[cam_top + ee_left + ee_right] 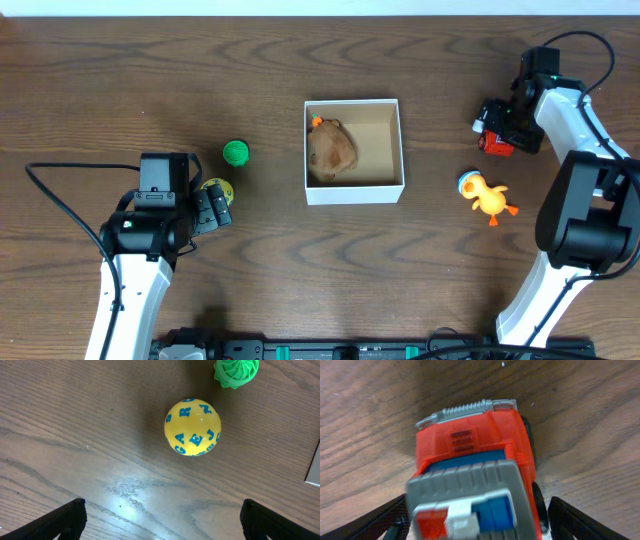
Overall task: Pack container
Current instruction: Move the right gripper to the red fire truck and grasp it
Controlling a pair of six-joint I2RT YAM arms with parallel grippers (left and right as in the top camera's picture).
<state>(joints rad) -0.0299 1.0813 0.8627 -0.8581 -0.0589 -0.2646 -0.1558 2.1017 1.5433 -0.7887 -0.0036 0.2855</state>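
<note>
My right gripper (477, 510) is spread, fingers either side of the red truck (475, 460), not pinching yet I think. Truck's long axis runs along the gap btw them. The container (353, 192) sits mid-table, to this arm's left. Left gripper (162, 507) is also spread, with the yellow ball (193, 427) just ahead.

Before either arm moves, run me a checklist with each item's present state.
1. Left claw open: ok, fingers wide apart.
2. Yellow letter ball between those fingers: not ok, it lies ahead of them.
3. Green ball apart from the yellow one: ok.
4. Right claw straddling red truck: ok.
5. Fingers touching the truck: cannot tell.
6. Room in container: ok, only a brown toy in its left half.
</note>
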